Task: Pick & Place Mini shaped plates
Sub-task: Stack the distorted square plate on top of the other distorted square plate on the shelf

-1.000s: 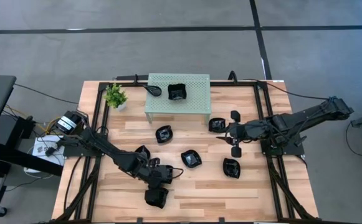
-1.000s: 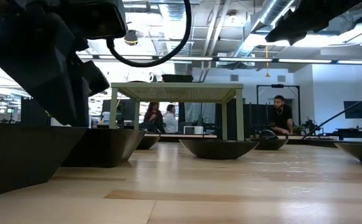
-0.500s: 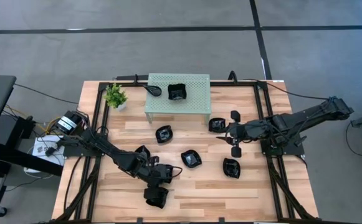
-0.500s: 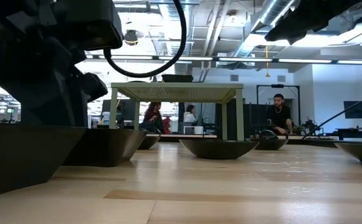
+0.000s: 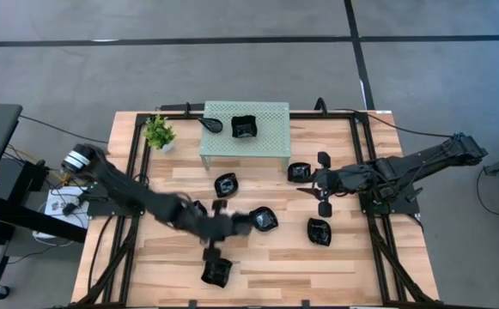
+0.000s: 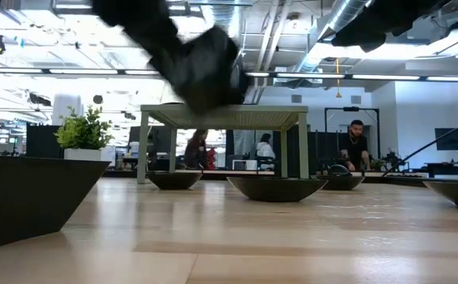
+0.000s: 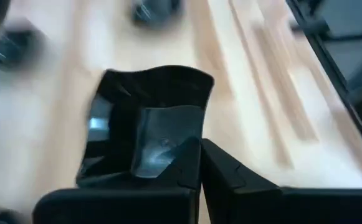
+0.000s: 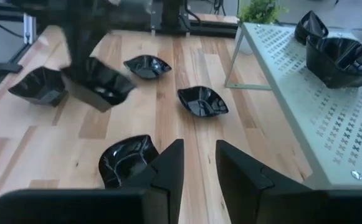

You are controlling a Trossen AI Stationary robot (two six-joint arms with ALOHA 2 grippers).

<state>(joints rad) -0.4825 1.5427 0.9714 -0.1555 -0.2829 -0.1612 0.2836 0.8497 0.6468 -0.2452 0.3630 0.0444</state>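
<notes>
Nine black mini plates [image 5: 224,184], one plant [image 5: 159,132]

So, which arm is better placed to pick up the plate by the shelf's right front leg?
Right. The right gripper sits open just beside that plate, facing it; the left gripper is farther off, by another plate.
</notes>
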